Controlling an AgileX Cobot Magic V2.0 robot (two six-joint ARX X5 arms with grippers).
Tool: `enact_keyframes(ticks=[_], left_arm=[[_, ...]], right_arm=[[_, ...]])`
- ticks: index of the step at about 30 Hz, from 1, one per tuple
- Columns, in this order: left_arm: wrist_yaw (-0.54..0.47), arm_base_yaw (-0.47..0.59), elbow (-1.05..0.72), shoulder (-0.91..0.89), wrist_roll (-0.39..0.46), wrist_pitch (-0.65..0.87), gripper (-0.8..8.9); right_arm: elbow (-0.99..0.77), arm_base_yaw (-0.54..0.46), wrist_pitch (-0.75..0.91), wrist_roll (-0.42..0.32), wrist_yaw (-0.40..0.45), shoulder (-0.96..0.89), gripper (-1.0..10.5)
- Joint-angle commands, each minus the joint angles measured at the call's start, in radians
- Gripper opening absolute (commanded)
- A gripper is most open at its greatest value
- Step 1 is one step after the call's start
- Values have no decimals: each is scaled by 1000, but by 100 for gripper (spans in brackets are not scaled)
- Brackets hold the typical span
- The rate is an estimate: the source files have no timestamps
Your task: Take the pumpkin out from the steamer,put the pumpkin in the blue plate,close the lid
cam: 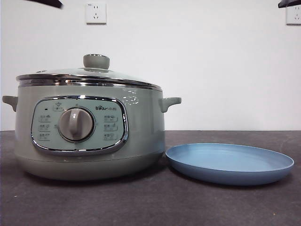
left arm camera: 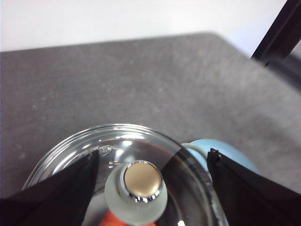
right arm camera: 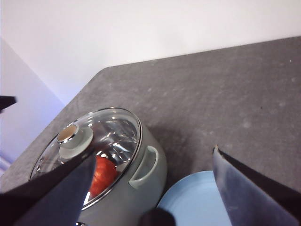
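In the front view, the steamer (cam: 89,129) stands on the dark grey table (cam: 150,202), at the left. The lid (cam: 89,75) sits closed on it, with its pale-green knob (cam: 96,61) on top. On the chrome-framed control panel (cam: 79,125), right of the grey dial (cam: 76,124), the word "Bear" can be read, followed by small characters too fine to make out. The labels on the small buttons are also too small to read. The blue plate (cam: 230,163) lies just beside the steamer, to its right, with nothing in it. Two white wall sockets (cam: 95,13) are on the wall behind. Only black tips of the arms show at the top corners.

In the left wrist view, the left gripper (left arm camera: 153,162) hangs above the lid (left arm camera: 117,150), with its jaws spread wide on either side of the knob (left arm camera: 138,186) and touching nothing. A bit of orange, the pumpkin (left arm camera: 113,220), shows through the glass beside the knob. Part of the blue plate (left arm camera: 225,153) is seen past the steamer's handle.

In the right wrist view, the right gripper (right arm camera: 153,155) is also released, its jaws far apart and holding nothing. Under the glass lid (right arm camera: 101,141), the pumpkin (right arm camera: 103,172) lies inside the steamer (right arm camera: 136,188). The blue plate (right arm camera: 193,202) is next to the steamer.
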Motion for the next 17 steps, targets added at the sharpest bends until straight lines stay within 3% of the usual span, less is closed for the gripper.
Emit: enact_keyframes(ticks=[1, 5, 17], left_arm=[[-72, -51, 18, 68, 66, 0, 385], [-142, -95, 29, 163, 87, 2, 384], [-175, -129, 29, 278, 108, -34, 373]], right_arm=[[2, 3, -4, 6, -2, 1, 410], [3, 3, -10, 6, -2, 1, 410], [3, 3, -33, 5, -1, 1, 410]])
